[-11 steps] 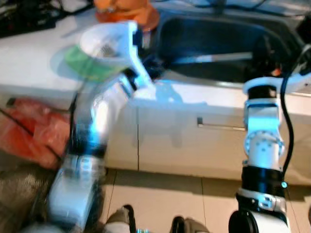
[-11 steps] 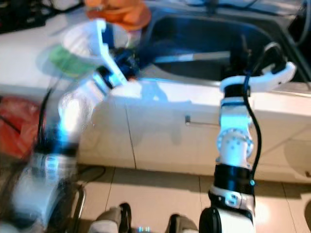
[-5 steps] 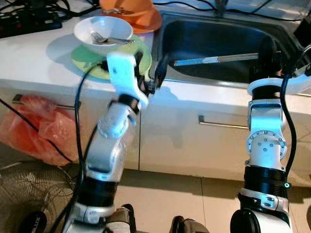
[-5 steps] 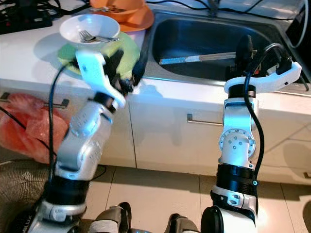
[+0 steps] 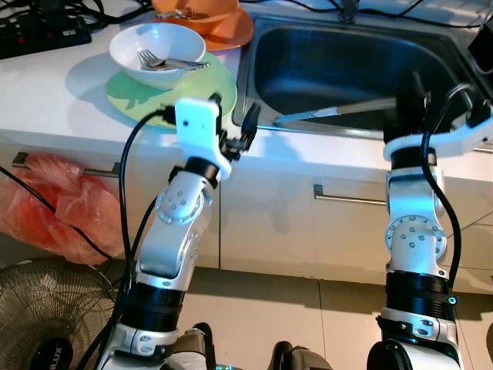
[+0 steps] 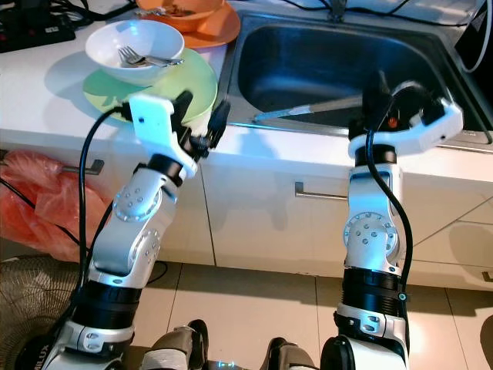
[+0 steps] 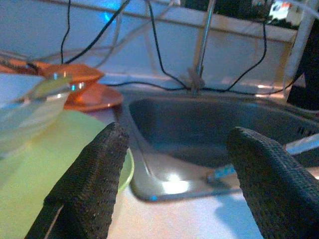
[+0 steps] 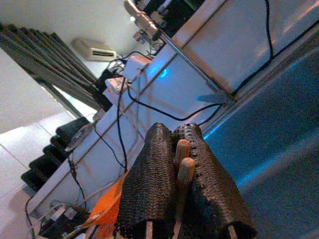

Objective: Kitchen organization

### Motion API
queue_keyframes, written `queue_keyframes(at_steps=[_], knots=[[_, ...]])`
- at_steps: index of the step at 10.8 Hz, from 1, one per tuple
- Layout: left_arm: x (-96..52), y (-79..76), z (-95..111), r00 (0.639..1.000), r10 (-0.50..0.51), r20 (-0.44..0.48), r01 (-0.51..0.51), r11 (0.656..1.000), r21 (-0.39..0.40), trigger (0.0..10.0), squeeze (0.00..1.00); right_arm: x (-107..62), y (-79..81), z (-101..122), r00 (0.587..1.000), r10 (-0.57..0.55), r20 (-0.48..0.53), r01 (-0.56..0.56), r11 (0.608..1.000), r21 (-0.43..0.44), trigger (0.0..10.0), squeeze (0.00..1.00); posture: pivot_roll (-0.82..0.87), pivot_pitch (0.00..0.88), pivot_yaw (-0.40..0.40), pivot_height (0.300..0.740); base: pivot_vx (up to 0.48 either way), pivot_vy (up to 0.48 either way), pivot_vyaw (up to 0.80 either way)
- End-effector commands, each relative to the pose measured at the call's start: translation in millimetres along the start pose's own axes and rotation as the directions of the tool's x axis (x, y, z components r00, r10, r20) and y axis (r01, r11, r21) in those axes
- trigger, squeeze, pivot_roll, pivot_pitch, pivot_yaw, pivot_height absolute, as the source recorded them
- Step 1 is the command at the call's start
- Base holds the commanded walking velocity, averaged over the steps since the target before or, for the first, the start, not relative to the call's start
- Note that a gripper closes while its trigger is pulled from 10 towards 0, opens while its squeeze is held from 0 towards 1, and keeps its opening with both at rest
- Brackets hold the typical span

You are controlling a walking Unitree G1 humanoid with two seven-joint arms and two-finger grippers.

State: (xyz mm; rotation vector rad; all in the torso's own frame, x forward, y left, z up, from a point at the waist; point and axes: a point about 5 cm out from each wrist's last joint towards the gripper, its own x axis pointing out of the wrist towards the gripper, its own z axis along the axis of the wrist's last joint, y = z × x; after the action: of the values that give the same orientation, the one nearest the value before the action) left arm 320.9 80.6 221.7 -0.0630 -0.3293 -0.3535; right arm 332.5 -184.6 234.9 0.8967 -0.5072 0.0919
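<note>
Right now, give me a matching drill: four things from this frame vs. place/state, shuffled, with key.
Column 1
1. white bowl
2. chopsticks
3. left gripper
4. red plastic bag

Column 2
A. open, at the counter's front edge beside the green plate
B. hanging on the cabinet front below the counter
C. on the green plate, with a fork in it
D. held in the shut right gripper, reaching over the sink

Pairs: 1-C, 2-D, 3-A, 4-B
</note>
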Motion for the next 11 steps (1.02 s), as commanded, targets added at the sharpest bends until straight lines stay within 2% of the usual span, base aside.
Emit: queue_keyframes(at_steps=[1,2,4,6,11], knots=[[-1.4,-2.2,-2,1.000,-0.002,-0.005,0.002,1.000,0.018,10.0,0.00,-0.9,-5.7,4,1.000,-0.011,0.006,0.011,0.999,-0.048,10.0,0.00,0.09,0.172,-0.059,0.740,0.000,0.000,0.00],[-3.7,0.0,-6,1.000,-0.005,-0.021,0.006,0.998,0.062,10.0,0.00,1.5,-5.5,9,1.000,-0.005,0.024,0.007,0.996,-0.084,10.0,0.00,0.09,0.168,-0.057,0.740,0.000,0.000,0.00],[-5.6,-0.5,-10,1.000,-0.007,-0.025,0.009,0.998,0.060,10.0,0.00,3.5,-4.6,14,0.999,-0.001,0.049,0.007,0.992,-0.124,10.0,0.00,0.09,0.163,-0.055,0.740,0.000,0.000,0.00],[-6.8,-2.2,-12,0.999,-0.016,-0.032,0.018,0.997,0.074,10.0,0.00,10.7,2.0,28,0.994,0.030,0.109,-0.007,0.979,-0.204,10.0,0.00,0.09,0.163,-0.057,0.740,0.000,0.000,0.00],[-8.7,-6.8,-16,0.998,-0.036,-0.042,0.040,0.994,0.100,10.0,0.00,22.3,1.5,22,0.994,0.085,0.070,-0.055,0.934,-0.353,10.0,0.00,0.09,0.174,-0.061,0.740,0.000,0.000,0.00]])
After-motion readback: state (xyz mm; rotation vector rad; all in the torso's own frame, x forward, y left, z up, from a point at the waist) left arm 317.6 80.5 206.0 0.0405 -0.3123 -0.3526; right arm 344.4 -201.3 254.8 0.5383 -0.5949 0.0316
